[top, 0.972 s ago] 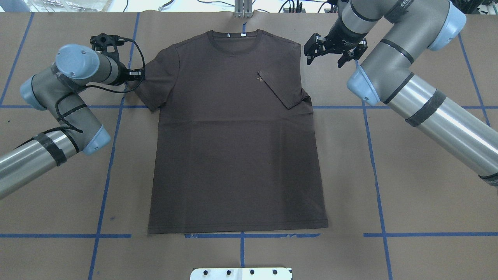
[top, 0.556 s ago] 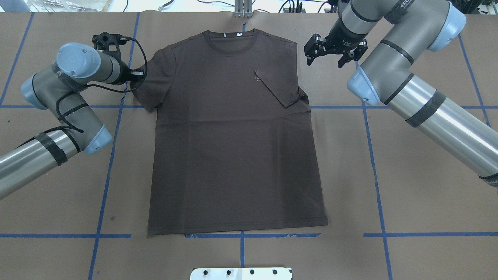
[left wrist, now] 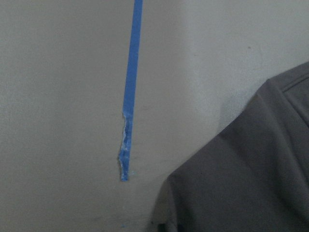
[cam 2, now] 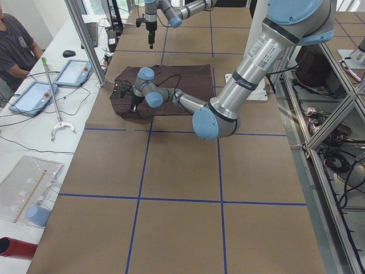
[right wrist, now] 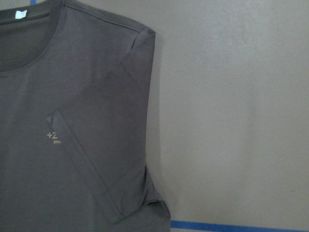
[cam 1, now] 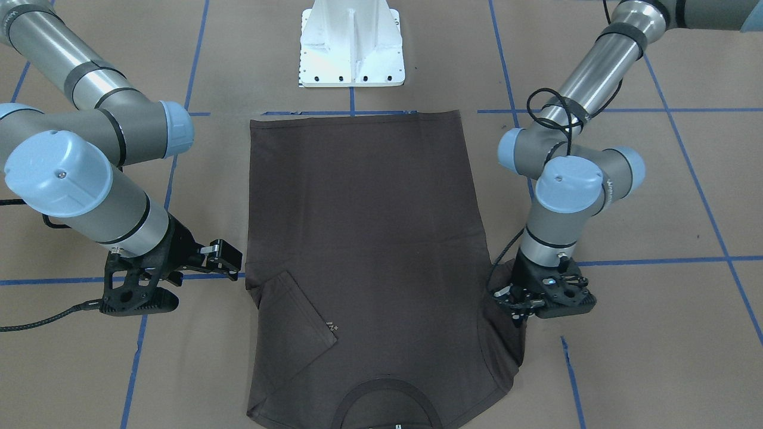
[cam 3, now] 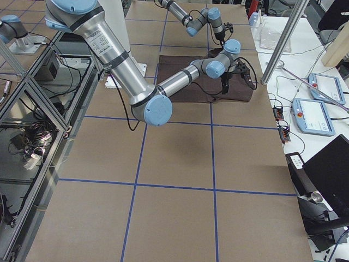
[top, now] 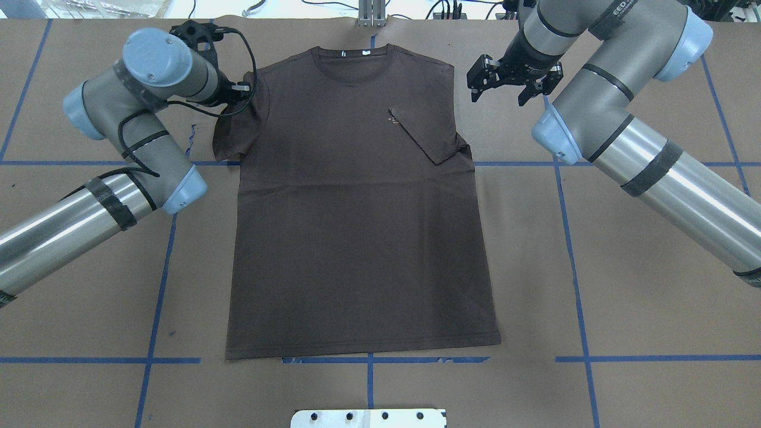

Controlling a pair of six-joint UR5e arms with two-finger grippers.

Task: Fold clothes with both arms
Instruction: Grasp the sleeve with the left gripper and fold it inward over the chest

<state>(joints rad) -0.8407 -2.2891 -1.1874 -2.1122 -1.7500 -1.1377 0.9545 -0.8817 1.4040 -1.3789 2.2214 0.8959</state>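
Note:
The dark brown T-shirt lies flat on the paper-covered table, collar at the far edge. Its right sleeve is folded in over the chest beside the small pale lettering. My left gripper sits at the left sleeve and is shut on its cloth. In the front-facing view that sleeve bunches up toward the left gripper. My right gripper hangs open above bare table, just beyond the shirt's right shoulder, with nothing in it. From the front, the right gripper is apart from the shirt.
The white pedestal base stands at the near table edge behind the hem. Blue tape lines cross the brown paper. A metal post rises beyond the collar. A person sits at a side bench with tablets.
My left gripper has moved farther from the robot and in toward the shirt, drawing the left sleeve with it. The right gripper has crept slightly farther away.

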